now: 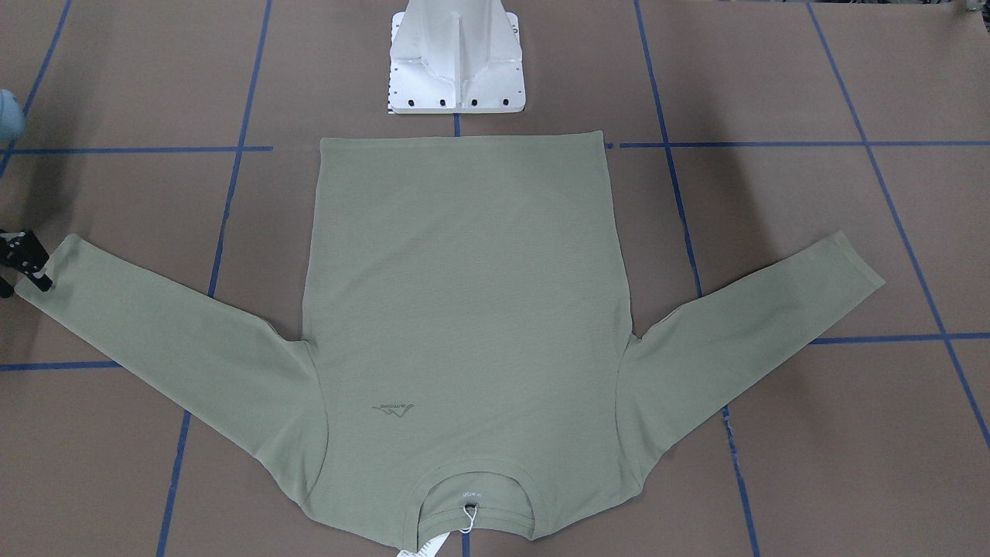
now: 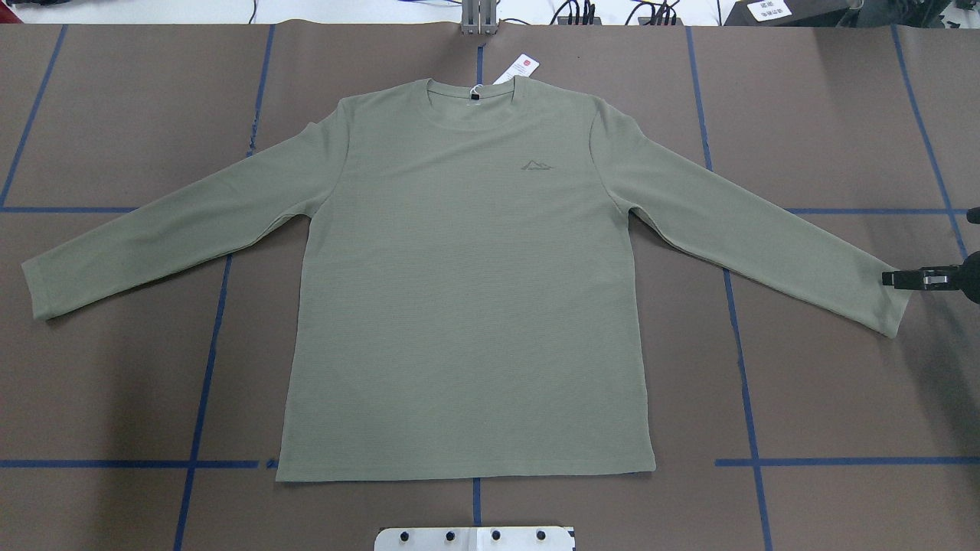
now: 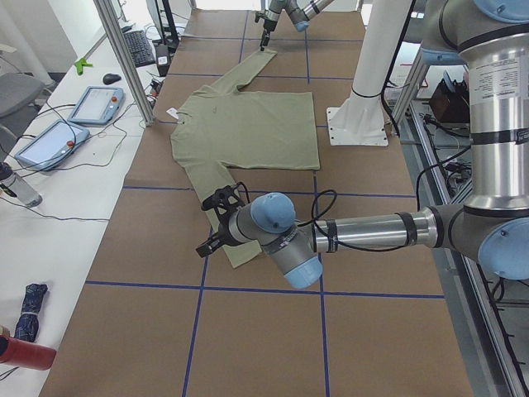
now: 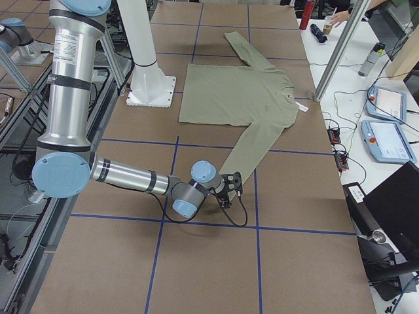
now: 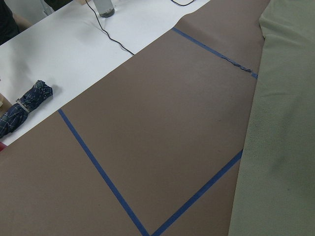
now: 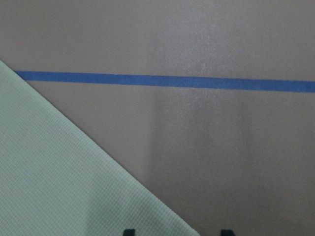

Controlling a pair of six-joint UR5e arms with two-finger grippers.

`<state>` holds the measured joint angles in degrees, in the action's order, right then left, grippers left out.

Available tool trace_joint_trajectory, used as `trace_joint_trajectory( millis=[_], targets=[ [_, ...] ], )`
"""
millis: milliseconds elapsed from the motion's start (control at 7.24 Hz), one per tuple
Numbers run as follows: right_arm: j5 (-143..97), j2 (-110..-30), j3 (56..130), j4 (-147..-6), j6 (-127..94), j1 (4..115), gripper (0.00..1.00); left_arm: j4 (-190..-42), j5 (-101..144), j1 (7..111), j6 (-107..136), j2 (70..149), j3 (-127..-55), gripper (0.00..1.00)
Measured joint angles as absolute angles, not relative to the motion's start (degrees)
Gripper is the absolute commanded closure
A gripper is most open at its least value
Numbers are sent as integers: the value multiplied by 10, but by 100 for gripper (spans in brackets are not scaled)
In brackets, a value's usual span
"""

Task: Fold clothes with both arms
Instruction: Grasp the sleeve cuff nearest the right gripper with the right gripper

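Note:
The olive-green shirt (image 2: 467,291) lies flat and face up on the brown table, both sleeves spread out and the collar (image 2: 471,96) at the far side. A white hang tag (image 2: 523,67) rests beside the collar. My right gripper (image 2: 890,278) is low at the right sleeve's cuff (image 2: 880,302). In the right wrist view its two fingertips (image 6: 225,231) stand apart, open, with the cuff's edge (image 6: 74,187) between them. The left gripper (image 3: 212,227) hovers over the left sleeve (image 3: 221,223); it shows only in the exterior left view and is wide open.
The white pedestal base (image 1: 456,70) stands just behind the shirt's hem. Blue tape lines (image 2: 207,367) cross the table. Beyond the far edge a white bench holds tablets (image 3: 95,103), cables and a folded umbrella (image 5: 27,105). Metal posts (image 3: 124,58) rise at that edge.

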<state>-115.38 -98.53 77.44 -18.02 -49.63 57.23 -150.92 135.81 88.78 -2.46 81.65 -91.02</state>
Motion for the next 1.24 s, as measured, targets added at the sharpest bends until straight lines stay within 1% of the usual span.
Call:
trace_joint_trajectory(
  millis=[138, 828, 966, 1105, 1243],
  targets=[
    [-1154, -985, 775, -180, -496, 571, 100, -1509, 1358, 888, -25, 817, -909, 0],
    [-1162, -985, 790, -184, -493, 570, 100, -1510, 1358, 888, -25, 817, -903, 0],
    [-1165, -985, 803, -200, -493, 570, 100, -1510, 1358, 888, -25, 817, -902, 0],
    [-1164, -984, 838, -244, -493, 570, 100, -1510, 1358, 888, -25, 817, -902, 0],
    [-1161, -983, 892, -315, -494, 569, 100, -1509, 1358, 888, -25, 817, -902, 0]
  ],
)
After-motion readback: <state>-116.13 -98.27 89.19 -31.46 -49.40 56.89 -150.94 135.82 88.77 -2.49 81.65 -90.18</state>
